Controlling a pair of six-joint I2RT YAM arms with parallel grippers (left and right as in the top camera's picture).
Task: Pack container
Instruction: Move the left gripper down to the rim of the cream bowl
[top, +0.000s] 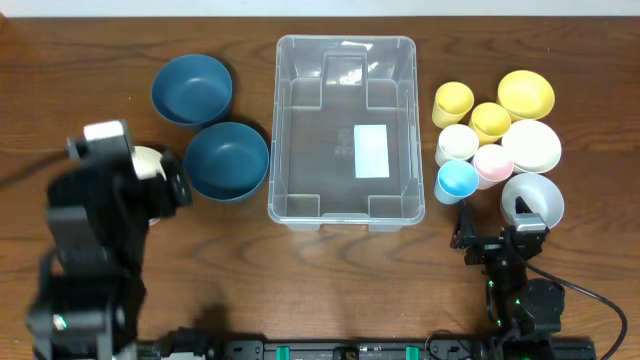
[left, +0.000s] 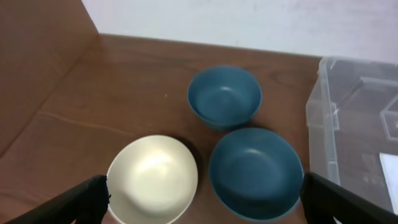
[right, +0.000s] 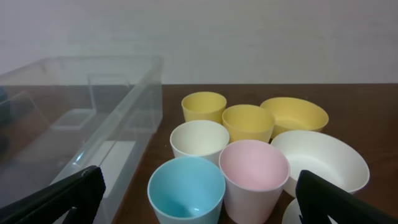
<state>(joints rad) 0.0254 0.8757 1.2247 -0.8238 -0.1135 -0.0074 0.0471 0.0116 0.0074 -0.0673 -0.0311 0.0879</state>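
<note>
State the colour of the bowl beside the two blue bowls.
The bowl is cream, clearest in the left wrist view.

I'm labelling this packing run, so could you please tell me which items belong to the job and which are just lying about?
Part of the job: container; probably to be packed: two blue bowls, cream bowl, five cups, yellow bowl, white bowl, pale grey bowl.
Just lying about: nothing that I can make out.

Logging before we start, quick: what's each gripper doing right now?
Left gripper: open, holding nothing.
Right gripper: open, holding nothing.
</note>
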